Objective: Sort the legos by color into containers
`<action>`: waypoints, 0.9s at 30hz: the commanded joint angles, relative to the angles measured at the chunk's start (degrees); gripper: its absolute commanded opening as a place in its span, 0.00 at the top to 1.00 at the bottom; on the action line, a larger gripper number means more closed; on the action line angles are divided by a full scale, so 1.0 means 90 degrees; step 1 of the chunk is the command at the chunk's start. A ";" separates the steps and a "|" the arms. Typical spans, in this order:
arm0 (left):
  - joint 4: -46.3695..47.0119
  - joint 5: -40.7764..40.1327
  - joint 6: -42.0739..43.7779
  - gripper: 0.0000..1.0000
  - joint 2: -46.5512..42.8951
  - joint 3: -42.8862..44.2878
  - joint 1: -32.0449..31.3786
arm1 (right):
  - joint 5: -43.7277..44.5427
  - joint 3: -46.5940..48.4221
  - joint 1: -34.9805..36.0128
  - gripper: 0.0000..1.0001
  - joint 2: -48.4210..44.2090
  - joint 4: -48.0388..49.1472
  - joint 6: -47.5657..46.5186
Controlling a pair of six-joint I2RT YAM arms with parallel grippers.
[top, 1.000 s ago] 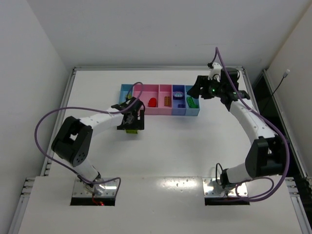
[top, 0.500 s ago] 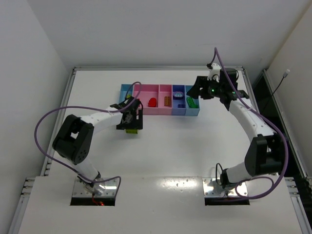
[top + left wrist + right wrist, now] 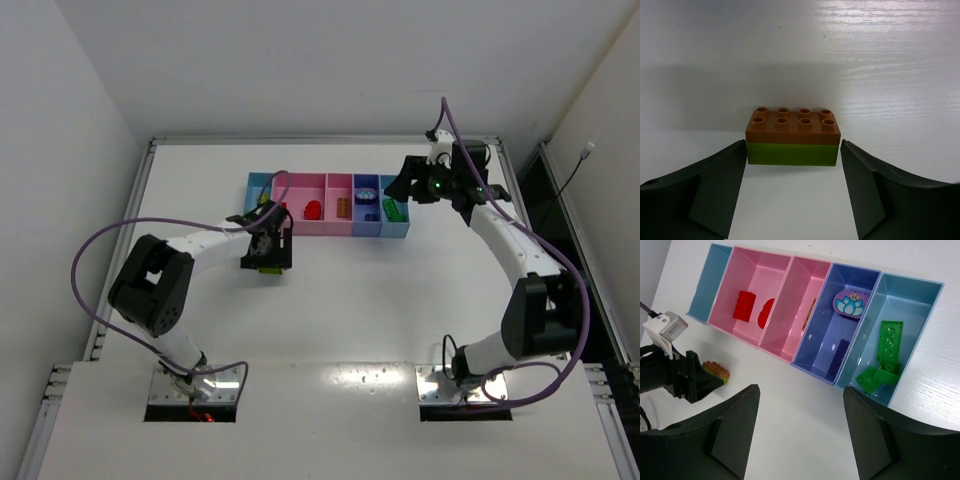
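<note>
White tabletop is occupied by one orange brick stacked on one yellow-green brick, lying before the five trays. Its long axis is laid from finger to finger of the lowered left gripper; whether it is clamped cannot be told. The raised right gripper is held wide apart above the row's right end.

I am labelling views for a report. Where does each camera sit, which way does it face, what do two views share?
Top external: above and behind the bases, looking down on the table; both arms show.
Left wrist: on the left gripper, facing the table; its fingers flank a brick stack.
Right wrist: on the right gripper, looking down at the trays; its fingers show.
Shared: both wrist views show that brick stack.
</note>
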 commanded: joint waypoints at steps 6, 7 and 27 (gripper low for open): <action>0.0119 0.0049 0.0021 0.27 -0.0013 -0.0043 0.0046 | -0.0086 0.0213 -0.0094 0.30 0.0069 0.0269 -0.0014; 0.0119 0.0049 0.0021 0.31 -0.0013 -0.0043 0.0046 | -0.0086 0.0213 -0.0094 0.30 0.0069 0.0269 -0.0014; 0.0762 0.1707 0.1807 1.00 -0.2404 -0.0588 -0.0288 | -0.1197 -0.0031 -0.0152 0.30 0.0010 0.0455 0.0580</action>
